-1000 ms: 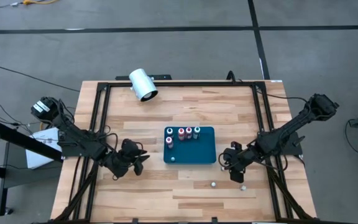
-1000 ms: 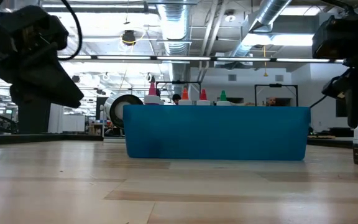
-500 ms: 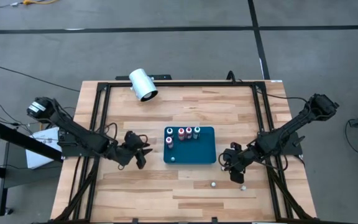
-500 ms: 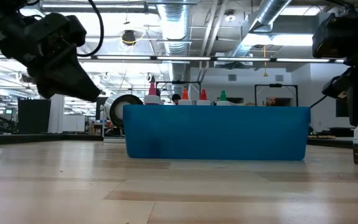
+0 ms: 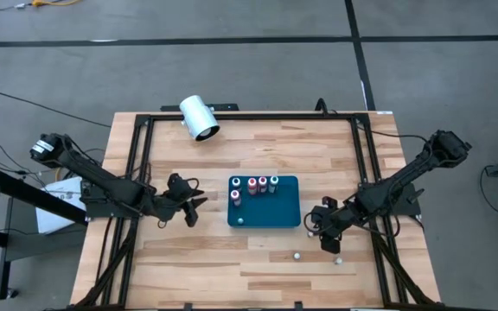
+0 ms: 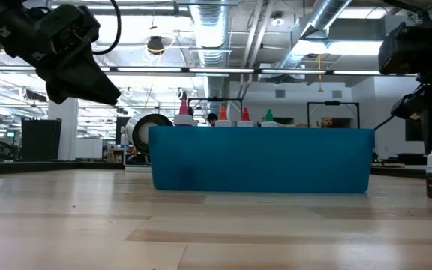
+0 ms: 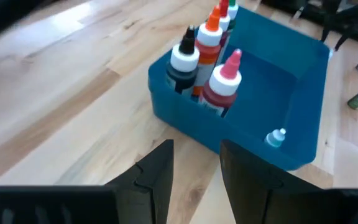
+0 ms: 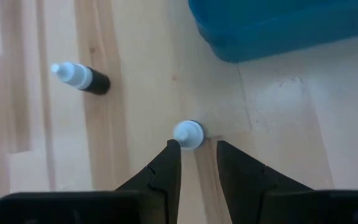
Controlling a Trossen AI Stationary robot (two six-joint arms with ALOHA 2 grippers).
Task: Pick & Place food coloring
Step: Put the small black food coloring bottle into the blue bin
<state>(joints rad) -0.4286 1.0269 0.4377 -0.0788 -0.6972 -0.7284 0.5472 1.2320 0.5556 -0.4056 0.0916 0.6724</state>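
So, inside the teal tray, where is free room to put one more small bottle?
The teal tray is bare on its right half and most of the near side, apart from one small bottle in the near-left corner. The far-left corner is crowded with upright bottles.

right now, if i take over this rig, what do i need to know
Left claw: open, empty, above the table beside the teal tray, pointed at it.
Right claw: slightly open, empty, low over the table, with an upright white-capped bottle just ahead of its tips.
Done: about six food coloring bottles are in the tray, five standing and one lying.
Left: three bottles on the wood outside the tray, among them the upright one and a dark bottle lying on its side.
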